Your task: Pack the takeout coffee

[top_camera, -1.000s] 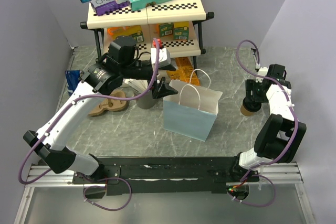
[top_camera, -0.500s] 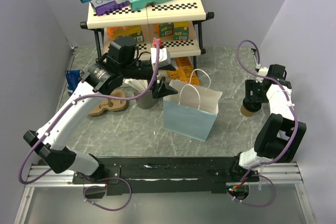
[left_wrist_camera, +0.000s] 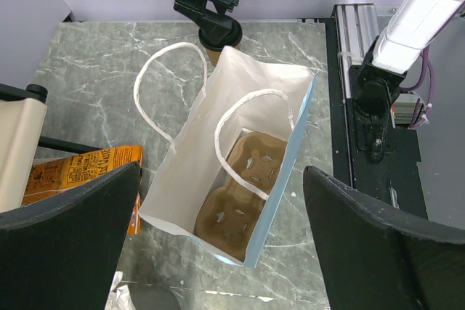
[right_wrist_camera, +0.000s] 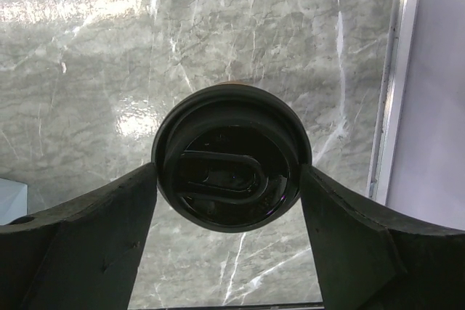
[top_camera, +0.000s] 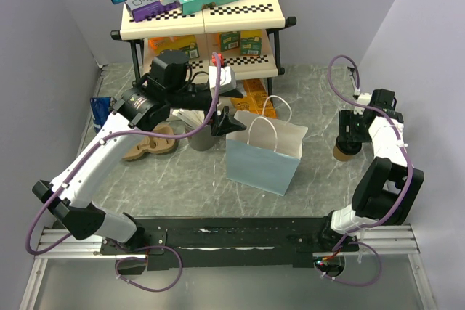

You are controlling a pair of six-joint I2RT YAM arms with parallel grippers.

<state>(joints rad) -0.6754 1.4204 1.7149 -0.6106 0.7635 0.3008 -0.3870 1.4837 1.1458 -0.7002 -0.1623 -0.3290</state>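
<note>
The takeout coffee (top_camera: 341, 152), a tan paper cup with a black lid (right_wrist_camera: 231, 156), stands on the marble table at the far right. My right gripper (top_camera: 346, 143) comes down over it, and in the right wrist view both fingers (right_wrist_camera: 109, 230) press against the sides of the lid, so my right gripper (right_wrist_camera: 229, 172) is shut on the cup. My left gripper (top_camera: 225, 123) hangs open above the left rim of the white and blue paper bag (top_camera: 261, 159). The left wrist view looks straight down into the open bag (left_wrist_camera: 190, 157) from my left gripper (left_wrist_camera: 221, 172); a brown pulp carrier (left_wrist_camera: 243, 194) lies on the bag's floor.
A grey cup of white sticks (top_camera: 202, 137) and a second brown carrier (top_camera: 149, 144) sit left of the bag. An orange packet (left_wrist_camera: 80, 172) lies behind it. A two-tier shelf (top_camera: 203, 23) with boxes stands at the back, and a blue can (top_camera: 99, 110) at the far left.
</note>
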